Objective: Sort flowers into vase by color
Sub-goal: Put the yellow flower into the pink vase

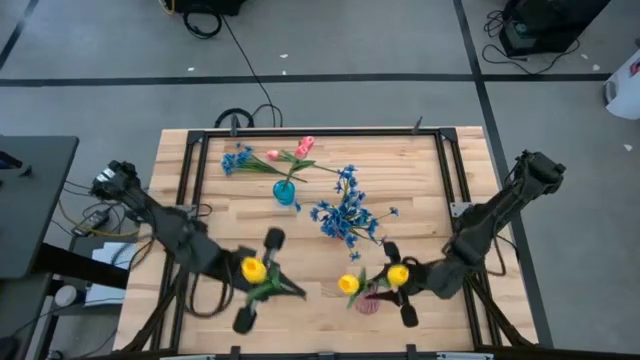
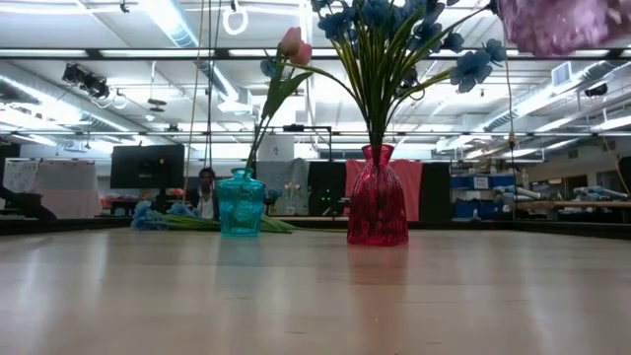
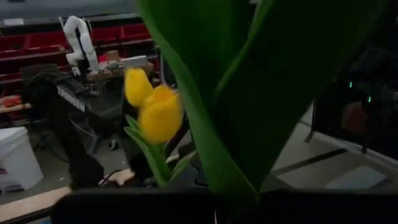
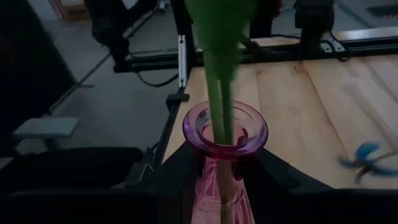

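So we've got the left tool (image 1: 256, 280) clamped on a yellow tulip (image 1: 253, 268) near the table's (image 1: 420, 170) near-left edge, and the right tool (image 1: 393, 285) gripping a pink vase (image 1: 368, 300) with two yellow tulips (image 1: 397, 274) in it, lifted up at the near right. A red vase (image 2: 377, 197) in the middle holds the blue sprays (image 1: 345, 215), while a teal vase (image 1: 285, 192) farther back has a pink tulip (image 1: 305, 147). One more blue spray (image 1: 237, 160) lies flat at the far left beside it.
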You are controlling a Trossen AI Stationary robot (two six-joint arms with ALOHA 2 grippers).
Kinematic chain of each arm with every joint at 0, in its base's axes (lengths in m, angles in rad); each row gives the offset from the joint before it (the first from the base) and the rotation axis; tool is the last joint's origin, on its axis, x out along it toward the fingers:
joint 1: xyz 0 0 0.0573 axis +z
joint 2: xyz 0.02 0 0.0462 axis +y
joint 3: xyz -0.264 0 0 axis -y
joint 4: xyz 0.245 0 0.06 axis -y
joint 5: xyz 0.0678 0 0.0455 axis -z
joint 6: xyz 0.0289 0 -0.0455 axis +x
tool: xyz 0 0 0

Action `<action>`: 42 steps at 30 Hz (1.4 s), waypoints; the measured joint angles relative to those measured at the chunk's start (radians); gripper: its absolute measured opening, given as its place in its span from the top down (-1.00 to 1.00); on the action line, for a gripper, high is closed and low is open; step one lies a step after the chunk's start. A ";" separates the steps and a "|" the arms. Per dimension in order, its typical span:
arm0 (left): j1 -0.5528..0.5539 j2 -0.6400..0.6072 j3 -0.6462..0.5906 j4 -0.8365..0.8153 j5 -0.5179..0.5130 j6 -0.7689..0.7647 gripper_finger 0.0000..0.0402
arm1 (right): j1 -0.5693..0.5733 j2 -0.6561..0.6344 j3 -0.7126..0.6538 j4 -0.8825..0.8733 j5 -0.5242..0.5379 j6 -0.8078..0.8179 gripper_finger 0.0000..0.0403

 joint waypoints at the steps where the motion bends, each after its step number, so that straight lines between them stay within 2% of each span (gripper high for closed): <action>1: -0.010 0.022 0.000 0.027 -0.008 0.000 0.95 | 0.014 0.017 -0.023 0.039 0.026 0.007 0.41; 3: -0.019 0.072 0.000 0.076 -0.038 0.001 0.95 | 0.034 0.058 -0.066 0.091 0.069 0.026 0.41; 7: -0.020 0.154 0.000 0.141 -0.102 -0.001 0.95 | 0.047 0.153 -0.124 0.170 0.084 0.045 0.41; 15: -0.010 0.302 0.000 0.287 -0.186 0.004 0.95 | 0.053 0.310 -0.133 0.341 0.082 -0.019 0.41; 18: -0.008 0.330 0.000 0.345 -0.214 0.008 0.95 | 0.056 0.341 -0.129 0.371 0.122 -0.013 0.41; 25: -0.020 0.356 0.001 0.385 -0.332 0.051 0.97 | 0.054 0.354 -0.131 0.364 0.257 -0.010 0.41; 33: -0.020 0.357 0.001 0.420 -0.367 0.052 0.99 | 0.061 0.349 -0.132 0.356 0.251 0.016 0.41; 42: -0.019 0.345 0.001 0.544 -0.366 0.116 0.97 | 0.064 0.347 -0.132 0.353 0.253 0.023 0.41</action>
